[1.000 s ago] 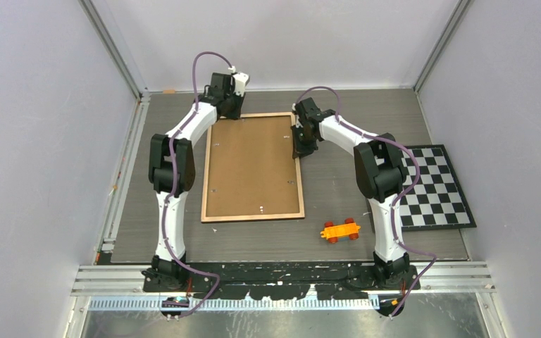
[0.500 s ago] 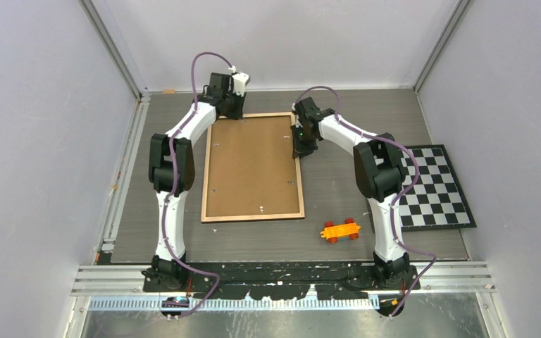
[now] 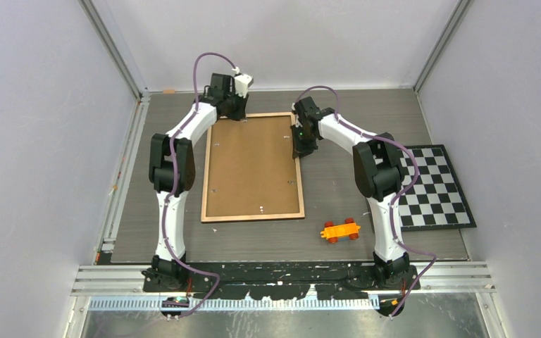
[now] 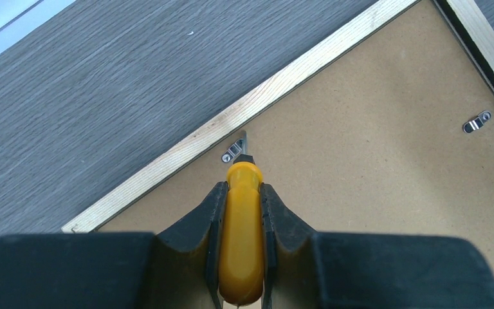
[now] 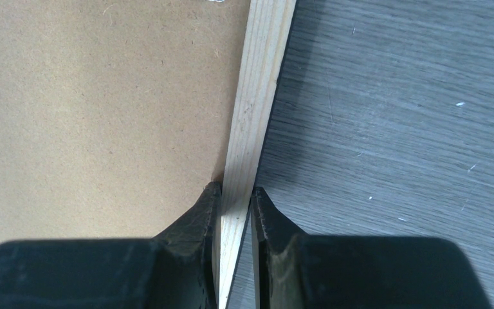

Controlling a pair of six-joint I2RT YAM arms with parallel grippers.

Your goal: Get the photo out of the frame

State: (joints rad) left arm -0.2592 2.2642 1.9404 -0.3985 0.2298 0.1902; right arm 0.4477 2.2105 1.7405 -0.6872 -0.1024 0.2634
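On the table (image 3: 338, 190), the frame (image 3: 253, 169) lies face down, backing board (image 3: 250, 151) not yet lifted; I judge the photo is beneath, unseen. My left gripper (image 4: 241, 190) clamps a screwdriver (image 4: 241, 251) at a far-rim clip (image 4: 233, 152); my right gripper (image 5: 235, 193) pinches the right rim (image 5: 257, 96). Tabletop borders every edge; a toy car (image 3: 340, 230) sits near.

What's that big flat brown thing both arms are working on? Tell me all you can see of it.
It is the frame, lying face down and flat on the grey table. Its back is a brown board inside a light wooden rim, with small metal clips. The right gripper pinches the right rim; the left gripper holds a yellow-handled tool with its tip at a far-edge clip.
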